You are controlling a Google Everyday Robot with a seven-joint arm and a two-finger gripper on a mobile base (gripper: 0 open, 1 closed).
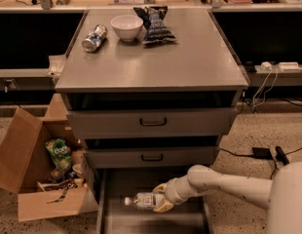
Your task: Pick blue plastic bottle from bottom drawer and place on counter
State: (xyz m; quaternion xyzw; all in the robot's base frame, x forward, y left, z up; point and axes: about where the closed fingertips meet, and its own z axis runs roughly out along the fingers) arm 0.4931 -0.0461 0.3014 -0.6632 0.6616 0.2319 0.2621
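The blue plastic bottle lies on its side in the open bottom drawer, white cap pointing left. My gripper reaches in from the right on a white arm, its fingers around the bottle's base end, one above and one below. The bottle rests on or just above the drawer floor; I cannot tell which. The counter is the grey cabinet top above.
On the counter's far end lie a silver-and-blue can, a white bowl and a dark snack bag. Two closed drawers with dark handles sit above the open one. An open cardboard box with packets stands on the floor at left.
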